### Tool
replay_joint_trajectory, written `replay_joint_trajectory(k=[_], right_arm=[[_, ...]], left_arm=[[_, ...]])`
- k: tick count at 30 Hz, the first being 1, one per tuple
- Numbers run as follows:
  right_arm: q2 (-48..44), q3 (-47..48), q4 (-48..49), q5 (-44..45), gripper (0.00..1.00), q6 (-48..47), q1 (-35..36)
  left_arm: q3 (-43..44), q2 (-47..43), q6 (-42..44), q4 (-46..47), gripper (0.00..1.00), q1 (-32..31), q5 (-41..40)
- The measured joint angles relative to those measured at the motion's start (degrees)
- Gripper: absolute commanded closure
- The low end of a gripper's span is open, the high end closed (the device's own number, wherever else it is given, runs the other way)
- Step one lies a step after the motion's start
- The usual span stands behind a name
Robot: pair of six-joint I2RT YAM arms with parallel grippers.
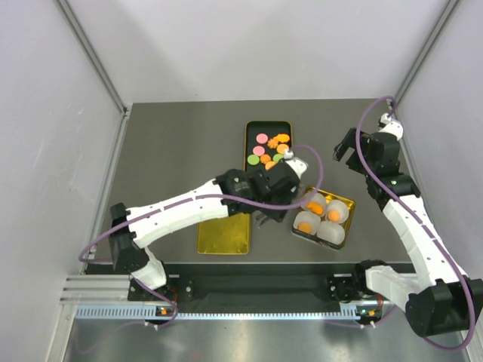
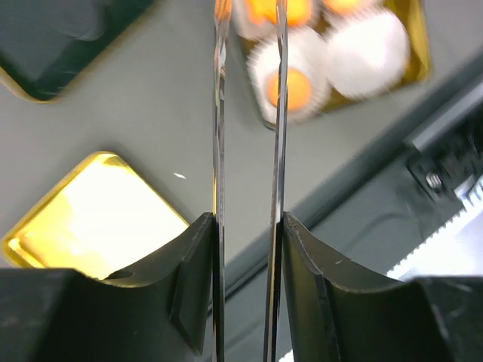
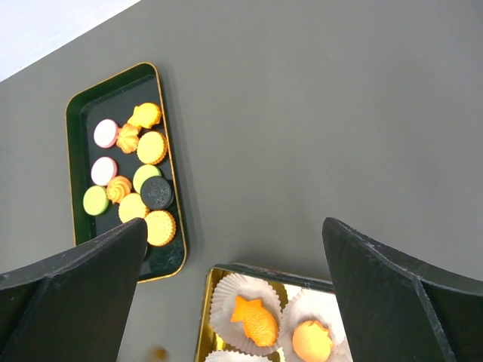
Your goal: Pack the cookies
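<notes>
Several cookies [image 1: 270, 148] in orange, pink, green and black lie in a black tray [image 1: 247, 136]; they also show in the right wrist view [image 3: 136, 173]. A gold tin [image 1: 349, 204] holds white paper cups; three of them hold orange cookies [image 1: 311, 215], one fish-shaped [image 3: 256, 318]. My left gripper [image 1: 293, 202] hovers at the tin's left edge. Its thin blades [image 2: 249, 15] stand a little apart with nothing seen between them; the tips run out of the frame. My right gripper [image 1: 343, 151] is wide open and empty, up behind the tin [image 3: 234, 226].
A gold lid [image 1: 224, 235] lies flat left of the tin, bright in the left wrist view [image 2: 98, 219]. The table's front edge and a metal rail [image 2: 445, 128] run just below the tin. Grey walls enclose the table on three sides.
</notes>
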Motion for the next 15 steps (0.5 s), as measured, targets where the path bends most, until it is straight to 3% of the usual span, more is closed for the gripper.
replay_joint_trajectory(k=[8,15], right_arm=[[0.0,0.0,0.0,0.0,0.0,0.0,0.0],[0.0,0.0,0.0,0.0,0.0,0.0,0.0]], left_arm=[[-1.1,-1.4,1.7,0.0,0.56,11.4,-1.4],[-3.9,-0.2,3.5,0.3,0.56,16.4,-1.5]])
